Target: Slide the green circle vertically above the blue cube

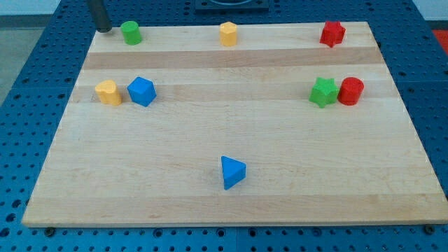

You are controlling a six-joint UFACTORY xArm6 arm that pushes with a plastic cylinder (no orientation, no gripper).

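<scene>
While the rod's lower end, my tip [103, 29], is set at the counter's [231, 133] far left corner, the green circle [131, 32] is found just beside it at three o'clock, apart. The blue cube [141, 91] is seen at six o'clock from that circle, near a yellow block [108, 92] at its nine o'clock. No jaws are carried, so nothing is held.

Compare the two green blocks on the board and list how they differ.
The green circle is a round cylinder; the green star has points. The circle sits at the view's top left beside my tip; the star sits at the right, against the red cylinder. Both are green and rest on the wooden board.
</scene>
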